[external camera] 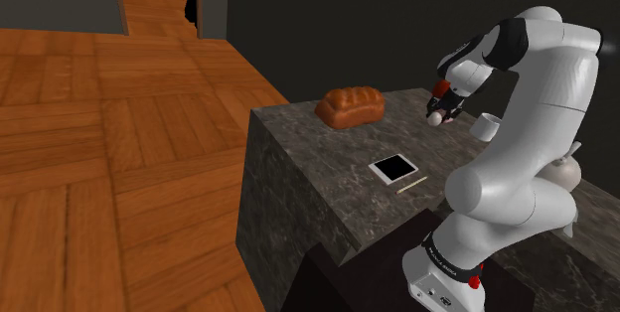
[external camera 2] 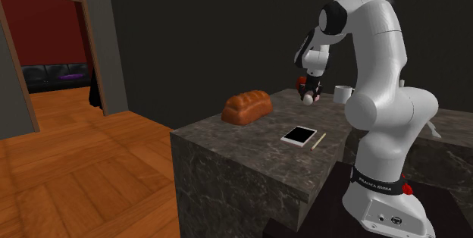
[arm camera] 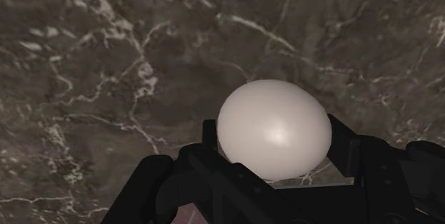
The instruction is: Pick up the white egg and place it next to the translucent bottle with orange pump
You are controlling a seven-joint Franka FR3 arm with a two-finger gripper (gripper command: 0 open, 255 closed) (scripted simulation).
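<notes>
The white egg (arm camera: 274, 128) sits clasped between my black fingers (arm camera: 214, 140), so my gripper (arm camera: 274, 151) is shut on it over the dark marble counter (arm camera: 107, 80). In the shoulder view the gripper (external camera: 438, 111) hangs just above the back of the counter with the egg (external camera: 434, 118) at its tip, close to a white mug (external camera: 484, 126). The second exterior view shows the gripper (external camera 2: 308, 92) and egg (external camera 2: 308, 99) the same way. A pale rounded vessel (external camera: 563, 170) with a thin spout stands partly hidden behind the arm.
A brown bread loaf (external camera: 350, 105) (external camera 2: 246, 107) lies at the counter's far corner. A white-framed black tablet (external camera: 393, 168) (external camera 2: 299, 135) and a thin stick (external camera: 411, 185) lie mid-counter. The mug (external camera 2: 343, 93) stands beside the gripper. Wood floor and a doorway lie beyond.
</notes>
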